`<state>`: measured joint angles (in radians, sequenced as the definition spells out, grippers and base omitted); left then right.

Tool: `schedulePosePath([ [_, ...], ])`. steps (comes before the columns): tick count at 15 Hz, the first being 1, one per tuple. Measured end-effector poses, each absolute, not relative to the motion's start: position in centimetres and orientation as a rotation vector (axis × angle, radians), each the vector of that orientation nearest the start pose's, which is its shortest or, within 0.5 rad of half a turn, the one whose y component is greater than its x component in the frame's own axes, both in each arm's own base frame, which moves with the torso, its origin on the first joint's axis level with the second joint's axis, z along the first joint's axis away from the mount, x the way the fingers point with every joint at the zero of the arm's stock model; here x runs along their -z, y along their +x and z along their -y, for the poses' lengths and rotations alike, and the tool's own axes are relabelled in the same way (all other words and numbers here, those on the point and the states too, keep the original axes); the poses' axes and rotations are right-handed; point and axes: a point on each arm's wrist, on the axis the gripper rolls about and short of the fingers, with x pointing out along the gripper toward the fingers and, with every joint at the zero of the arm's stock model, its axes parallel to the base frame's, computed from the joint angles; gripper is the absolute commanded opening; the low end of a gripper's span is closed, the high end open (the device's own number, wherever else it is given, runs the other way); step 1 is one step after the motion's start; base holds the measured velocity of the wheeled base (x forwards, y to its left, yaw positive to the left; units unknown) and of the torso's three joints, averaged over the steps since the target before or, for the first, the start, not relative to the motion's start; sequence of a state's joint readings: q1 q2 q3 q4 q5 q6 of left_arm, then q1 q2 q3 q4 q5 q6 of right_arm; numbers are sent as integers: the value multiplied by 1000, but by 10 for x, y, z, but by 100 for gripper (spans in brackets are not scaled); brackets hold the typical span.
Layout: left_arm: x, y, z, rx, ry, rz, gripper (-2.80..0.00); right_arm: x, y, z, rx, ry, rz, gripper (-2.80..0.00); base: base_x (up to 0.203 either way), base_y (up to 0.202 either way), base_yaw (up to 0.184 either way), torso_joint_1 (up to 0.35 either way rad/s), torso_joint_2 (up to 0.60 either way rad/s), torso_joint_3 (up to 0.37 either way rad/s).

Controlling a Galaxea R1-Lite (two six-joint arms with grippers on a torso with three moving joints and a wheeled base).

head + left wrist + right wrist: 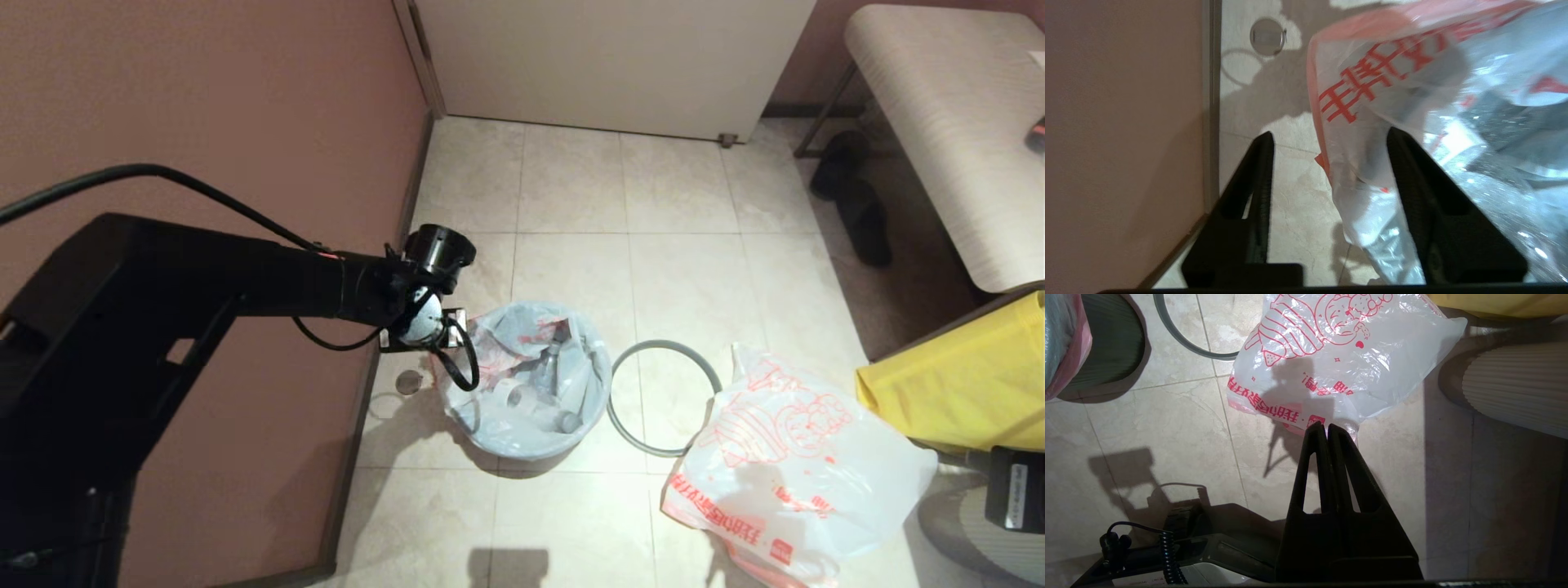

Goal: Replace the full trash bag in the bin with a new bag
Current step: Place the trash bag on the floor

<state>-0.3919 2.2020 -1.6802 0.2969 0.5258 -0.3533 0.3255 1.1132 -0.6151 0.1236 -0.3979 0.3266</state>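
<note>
Here our left gripper (1329, 163) gapes astride the full trash bag (531, 367), seemingly to seize its edge; our right gripper (1327, 428) idles shut.

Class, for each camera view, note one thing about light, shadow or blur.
Head view: hard light casts the arm's dark shadow on the pale floor tiles beside the translucent white full trash bag. Left wrist view: that bag is blurred, glare glinting on its contents. Right wrist view: the shut right gripper shadows the cartoon-printed white new bag.

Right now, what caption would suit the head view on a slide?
Left end effector at the rim of the full bag in the bin; grey ring and new bag lie on the floor.
</note>
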Motion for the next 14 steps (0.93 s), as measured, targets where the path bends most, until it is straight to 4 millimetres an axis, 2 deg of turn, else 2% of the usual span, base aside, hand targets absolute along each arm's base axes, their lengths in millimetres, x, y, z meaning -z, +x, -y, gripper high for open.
schedulePosePath([
  [4,-111,434,140,-321,-25,-686,0,-191,134,-36,162,96,-570,-280,0,0,0,0,0,0],
  [8,-85,455,130,-395,-65,-673,0,-190,134,-37,158,93,-575,-280,0,0,0,0,0,0],
  [14,-58,484,146,-349,-94,-624,0,-190,133,-39,143,98,-573,-280,0,0,0,0,0,0],
])
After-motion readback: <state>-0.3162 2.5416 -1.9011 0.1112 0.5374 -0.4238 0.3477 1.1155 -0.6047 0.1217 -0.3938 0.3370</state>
